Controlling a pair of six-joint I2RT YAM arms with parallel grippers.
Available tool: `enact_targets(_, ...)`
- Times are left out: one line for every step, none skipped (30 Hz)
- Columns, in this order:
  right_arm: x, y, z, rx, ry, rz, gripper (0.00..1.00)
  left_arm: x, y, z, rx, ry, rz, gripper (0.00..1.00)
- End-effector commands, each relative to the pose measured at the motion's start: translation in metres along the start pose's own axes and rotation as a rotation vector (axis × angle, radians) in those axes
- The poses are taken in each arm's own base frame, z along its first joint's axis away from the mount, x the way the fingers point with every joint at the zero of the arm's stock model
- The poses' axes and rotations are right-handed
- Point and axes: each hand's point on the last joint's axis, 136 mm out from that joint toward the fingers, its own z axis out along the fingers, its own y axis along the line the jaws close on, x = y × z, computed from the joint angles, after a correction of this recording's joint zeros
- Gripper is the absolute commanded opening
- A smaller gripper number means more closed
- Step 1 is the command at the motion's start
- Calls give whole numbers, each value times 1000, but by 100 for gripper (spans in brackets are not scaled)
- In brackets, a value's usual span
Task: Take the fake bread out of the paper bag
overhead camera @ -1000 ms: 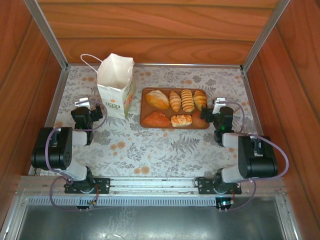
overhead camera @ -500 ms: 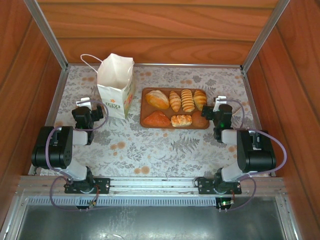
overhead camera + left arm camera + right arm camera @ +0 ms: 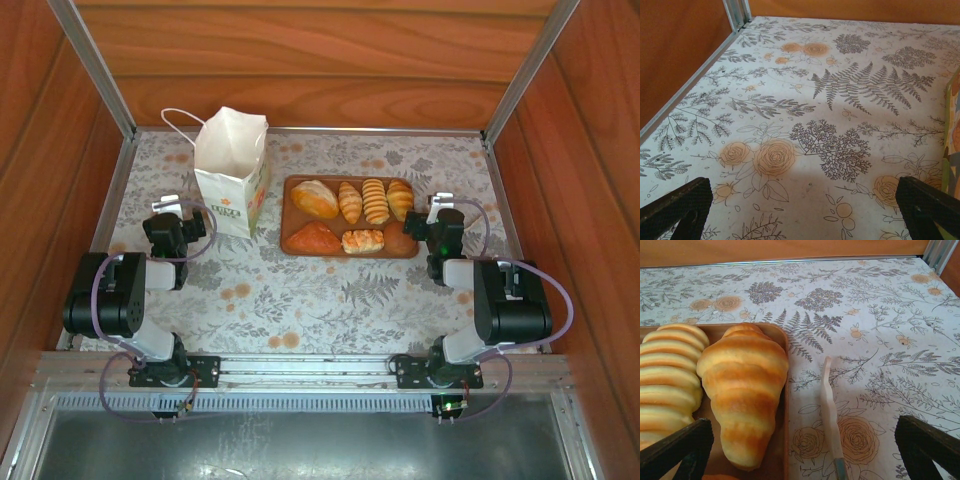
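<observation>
Enclosed robot test booth, lab-like: wood-panel walls (image 3: 320,60) beyond and outside the left gripper (image 3: 168,205) and right gripper (image 3: 438,205), aluminium posts (image 3: 95,65) at the far corners, floral-covered desk (image 3: 300,300) beneath them, arms (image 3: 110,295) bolted to a metal rail (image 3: 300,368) behind them.

Left pincer (image 3: 176,207) spread wide, empty, right pincer (image 3: 437,206) spread wide, empty

- Your worktop (image 3: 330,300) wears a white cloth printed with ferns and orange roses.
- A flat brown rectangular tray (image 3: 396,240) lies centrally.
- A slim white strip (image 3: 829,405) lies beside it.
</observation>
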Motion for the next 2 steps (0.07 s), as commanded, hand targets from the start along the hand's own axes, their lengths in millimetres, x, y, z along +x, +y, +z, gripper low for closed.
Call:
enact_targets(-3,-5,3,21,-2,15,100,-8,-2,1,0,-27,-5,100)
enact_targets(-3,-5,2,21,-2,15,100,-8,-1,1,-1,-27,-5,100)
